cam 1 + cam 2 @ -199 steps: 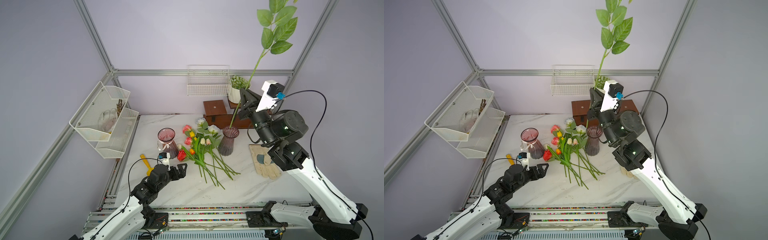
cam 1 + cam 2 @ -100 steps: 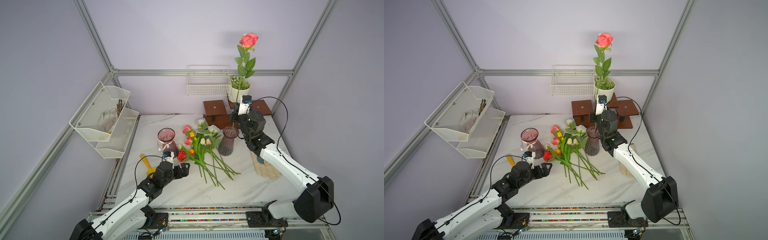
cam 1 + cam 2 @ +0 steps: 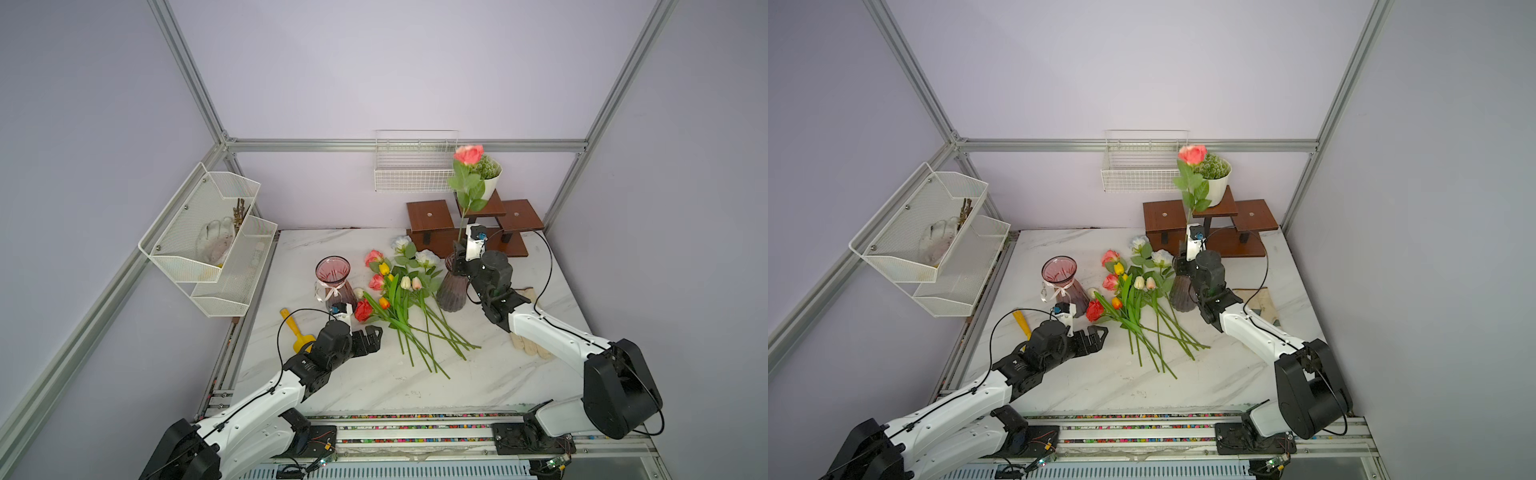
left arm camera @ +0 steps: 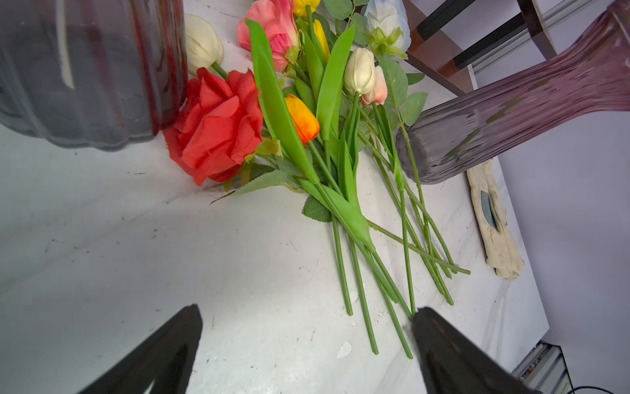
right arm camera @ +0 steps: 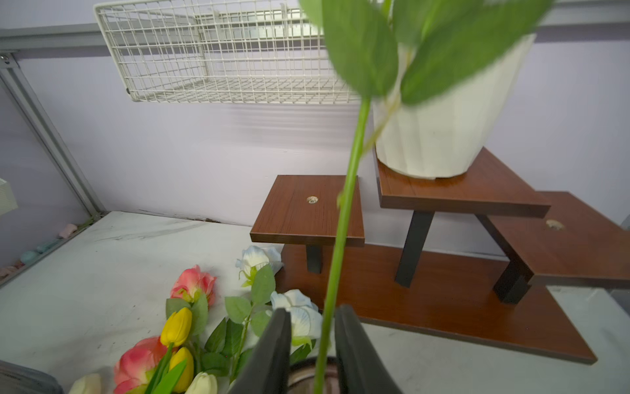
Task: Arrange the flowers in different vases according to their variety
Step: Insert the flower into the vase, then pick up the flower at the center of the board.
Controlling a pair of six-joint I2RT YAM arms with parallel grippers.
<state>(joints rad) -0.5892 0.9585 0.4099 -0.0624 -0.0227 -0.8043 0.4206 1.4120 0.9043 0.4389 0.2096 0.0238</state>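
right claw point(image 5: 313, 310) parted, fingers either side of pink rose point(image 3: 468, 154) stem, rose upright, stem down in slim vase point(image 3: 451, 291), 3 o'clock of flower pile point(image 3: 399, 299) on table point(image 3: 374, 386), bow vase point(image 3: 332, 276) 9 o'clock, left claw point(image 3: 372, 338) 7 o'clock, wide open, empty

Soft even light, faint shadows, wrist views edge-warped, near foreground blurred.

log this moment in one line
right gripper: open around stem | pink rose: upright in slim vase | left gripper: open, empty | bow vase: empty | other flowers: on table
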